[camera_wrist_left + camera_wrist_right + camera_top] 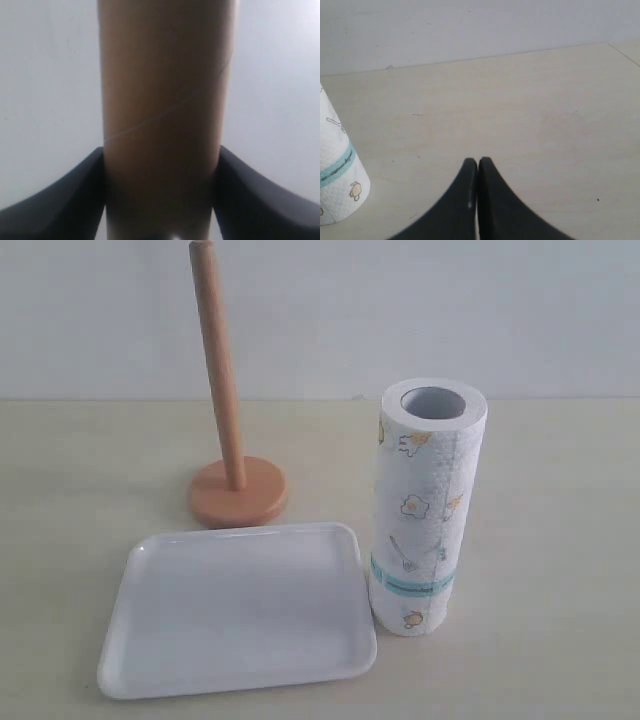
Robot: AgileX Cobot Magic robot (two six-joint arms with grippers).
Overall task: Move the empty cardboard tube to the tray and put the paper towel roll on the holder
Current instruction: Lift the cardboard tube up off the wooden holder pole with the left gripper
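The empty cardboard tube, plain brown, fills the left wrist view, and my left gripper is shut on it with one black finger on each side. Tube and left gripper are out of the exterior view. The holder stands bare at the back, its thin dowel upright. In front of it lies the white tray with nothing in it. The paper towel roll stands upright right of the tray; its lower end shows in the right wrist view. My right gripper is shut on nothing, low over the table beside the roll.
The beige table runs back to a pale wall. Neither arm shows in the exterior view. A table seam crosses a far corner of the right wrist view.
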